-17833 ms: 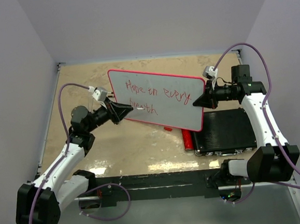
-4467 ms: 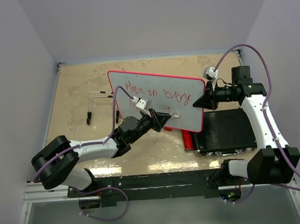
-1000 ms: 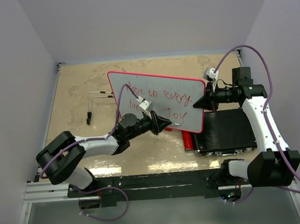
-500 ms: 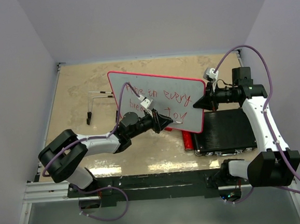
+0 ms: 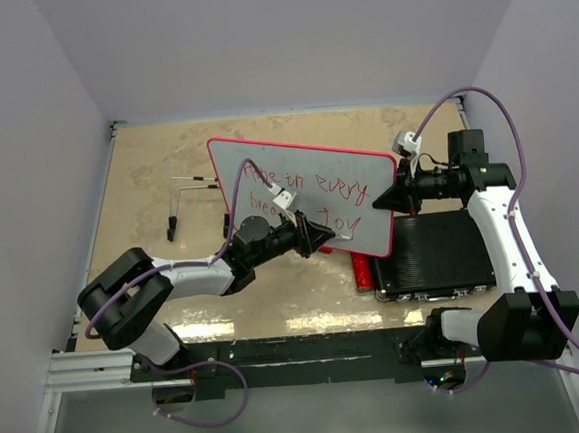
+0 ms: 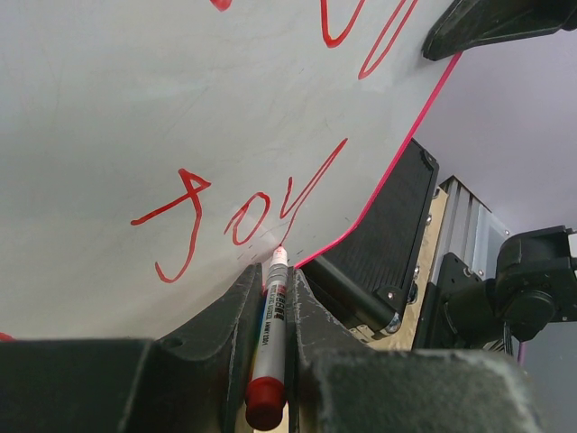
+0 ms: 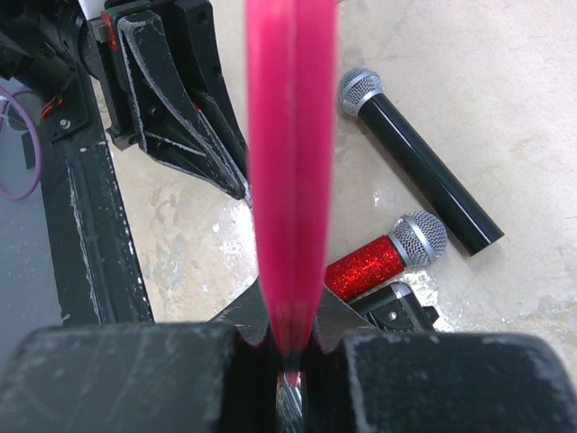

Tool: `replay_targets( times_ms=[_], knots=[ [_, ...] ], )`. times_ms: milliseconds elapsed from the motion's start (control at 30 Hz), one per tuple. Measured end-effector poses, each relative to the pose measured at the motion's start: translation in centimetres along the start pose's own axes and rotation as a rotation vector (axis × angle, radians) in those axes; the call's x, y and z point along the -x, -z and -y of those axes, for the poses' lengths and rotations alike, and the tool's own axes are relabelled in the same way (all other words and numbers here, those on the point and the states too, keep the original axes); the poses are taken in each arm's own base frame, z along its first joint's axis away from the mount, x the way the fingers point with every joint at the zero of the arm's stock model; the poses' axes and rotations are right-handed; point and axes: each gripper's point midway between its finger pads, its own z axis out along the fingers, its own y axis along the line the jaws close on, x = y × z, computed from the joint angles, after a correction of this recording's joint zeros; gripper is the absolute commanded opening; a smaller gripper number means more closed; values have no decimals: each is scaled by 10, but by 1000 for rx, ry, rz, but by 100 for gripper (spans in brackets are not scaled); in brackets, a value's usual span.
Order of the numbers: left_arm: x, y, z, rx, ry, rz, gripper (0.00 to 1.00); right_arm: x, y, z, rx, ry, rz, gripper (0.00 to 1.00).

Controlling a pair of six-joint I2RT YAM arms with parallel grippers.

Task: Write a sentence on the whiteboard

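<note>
Your left arm's pushed on rightward and "joy" is now down, left fingers (image 6: pixel 230 316) pinching the marker (image 6: pixel 269 334) at the lower corner of the whiteboard (image 6: pixel 135 108), right fingers (image 7: pixel 126 379) clamping its edge over the worktop's right side, and the sentence (image 5: pixel 317 185) looks complete, so lift off cleanly.

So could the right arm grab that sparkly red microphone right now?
Probably not: the right hand is shut on the edge of the whiteboard, propping it up, so it's occupied. The red microphone lies on the table beneath the board, but the hand would have to let go first.
</note>
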Motion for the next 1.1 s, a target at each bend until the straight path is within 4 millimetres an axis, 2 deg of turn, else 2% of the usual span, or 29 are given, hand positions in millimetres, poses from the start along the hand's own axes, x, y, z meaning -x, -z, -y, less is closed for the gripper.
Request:
replay_targets(
  times_ms=[667, 933, 1100],
  knots=[
    [-4, -1, -3, 14, 6, -10, 0, 0, 0, 0, 0, 1, 0, 0],
    [-14, 4, -13, 51, 14, -36, 0, 0, 0, 0, 0, 2, 0, 0],
    [-14, 5, -15, 61, 16, -39, 0, 0, 0, 0, 0, 3, 0, 0]
  ],
)
